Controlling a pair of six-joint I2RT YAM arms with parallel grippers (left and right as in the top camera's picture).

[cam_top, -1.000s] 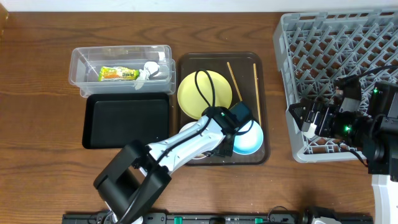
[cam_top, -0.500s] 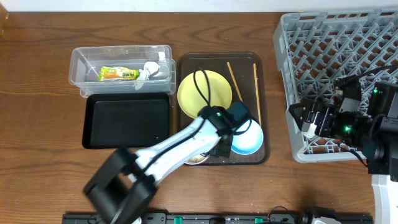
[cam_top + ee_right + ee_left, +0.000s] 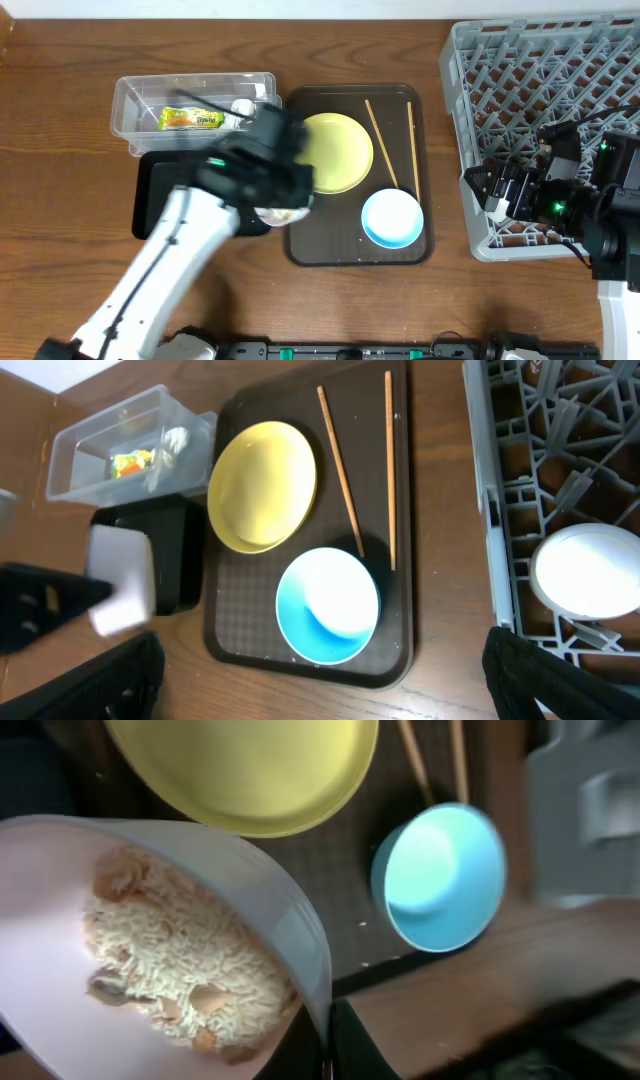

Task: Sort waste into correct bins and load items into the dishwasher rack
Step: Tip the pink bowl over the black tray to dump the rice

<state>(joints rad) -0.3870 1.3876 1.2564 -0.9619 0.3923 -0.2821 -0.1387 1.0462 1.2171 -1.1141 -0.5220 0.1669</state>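
- Clear tub [image 3: 135, 110], far left of the surface: wrapper [image 3: 190, 118] and white scrap [image 3: 243, 106] inside.
- Black tray [image 3: 150, 215]: at the tub's 6 o'clock, touching it.
- Left tool [image 3: 280, 195]: holding the white bowl [image 3: 290, 935] with rice [image 3: 170, 970] inside, above the edge where the black tray meets the brown tray [image 3: 330, 250].
- Yellow plate [image 3: 340, 150]: on the brown tray.
- Chopsticks [image 3: 380, 130]: at the plate's 3 o'clock.
- Blue bowl [image 3: 392, 218]: at the plate's 5 o'clock.
- Right tool [image 3: 497, 195]: wide, empty, over the rack [image 3: 540, 70] near its 7 o'clock corner.
- White cup [image 3: 580, 565]: inside the rack.
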